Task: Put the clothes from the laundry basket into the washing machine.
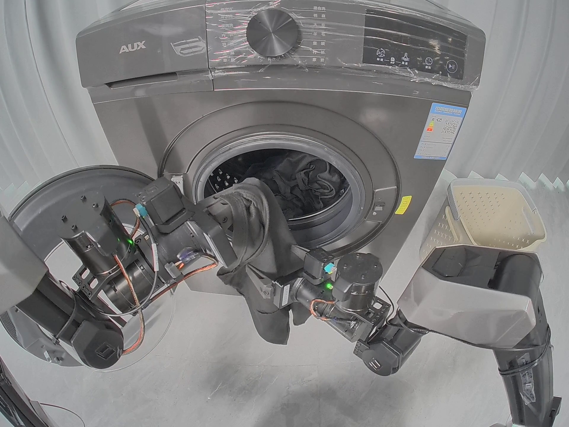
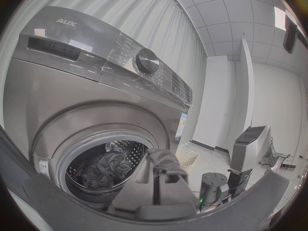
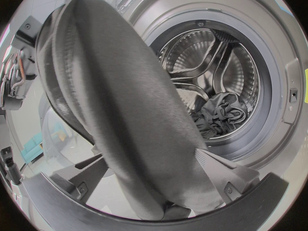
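Dark garment [image 1: 269,250], that's the one to watch. Its top edge is pinched in the left end effector [image 2: 156,177], whose fingers are pressed together on it, right at the mouth of the drum [image 3: 205,64].

— And the rest of it?

It sags below that end effector and trails down to the right end effector [image 3: 150,156]. The fingers there stand apart, and the cloth lies loose between them, not nipped as far as I can judge.

— So it's soft stuff.

Soft, light and limp. It folds wherever nothing holds it up, and I'd guess it drags on the door seal [image 3: 264,90] rather than slides. One pinch at the edge carries the weight easily. The low tail is the part I'd gather up, or it may flop outside the opening.

— Anything in the drum?

Other dark clothes [image 1: 299,179], bundled just ahead of the left end effector, well inside.

— And the room?

The washing machine [image 1: 148,126] stands on a pale, smooth floor [image 1: 207,375], with its round door [image 1: 53,209] open, back along the arm from the left end effector. The laundry basket [image 1: 498,209] sits well off to the outer side of the right end effector, beside the machine. Grey curtains [image 1: 35,90] hang behind.
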You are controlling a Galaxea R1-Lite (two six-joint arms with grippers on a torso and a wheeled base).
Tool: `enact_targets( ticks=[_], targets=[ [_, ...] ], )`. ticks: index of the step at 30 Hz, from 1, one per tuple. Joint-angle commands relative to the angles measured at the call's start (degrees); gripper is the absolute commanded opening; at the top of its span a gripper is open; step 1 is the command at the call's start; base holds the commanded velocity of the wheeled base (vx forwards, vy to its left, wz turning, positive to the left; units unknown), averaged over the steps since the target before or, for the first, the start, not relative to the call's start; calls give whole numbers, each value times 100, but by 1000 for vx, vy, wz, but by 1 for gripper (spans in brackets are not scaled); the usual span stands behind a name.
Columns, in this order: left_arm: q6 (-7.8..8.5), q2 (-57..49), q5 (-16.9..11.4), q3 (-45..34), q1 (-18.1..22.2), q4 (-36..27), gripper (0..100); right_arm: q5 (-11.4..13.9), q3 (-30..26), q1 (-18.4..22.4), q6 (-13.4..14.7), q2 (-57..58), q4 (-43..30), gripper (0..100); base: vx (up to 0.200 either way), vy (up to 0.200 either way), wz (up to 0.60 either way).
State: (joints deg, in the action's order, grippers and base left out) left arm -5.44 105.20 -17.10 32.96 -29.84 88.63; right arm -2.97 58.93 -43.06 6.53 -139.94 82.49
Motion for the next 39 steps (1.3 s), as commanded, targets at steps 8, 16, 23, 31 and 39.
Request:
enact_targets(
  ticks=[8,16,23,31,39],
  targets=[
    [-10,-79,-30,17,-22,6,0,-19,321,113,-12,-412,-23,100,0,0,0],
    [-28,-88,-30,-44,14,14,0,-28,497,78,-12,-438,12,0,0,0,0],
    [8,-53,-12,-308,233,14,0,-37,163,315,-3,54,39,0,0,0,0],
    [16,44,-56,-712,427,14,0,-37,-312,518,-3,757,48,0,0,0,0],
    [254,448,-74,-1178,515,14,0,-63,-303,535,-3,1056,-23,0,0,0,0]
  ],
)
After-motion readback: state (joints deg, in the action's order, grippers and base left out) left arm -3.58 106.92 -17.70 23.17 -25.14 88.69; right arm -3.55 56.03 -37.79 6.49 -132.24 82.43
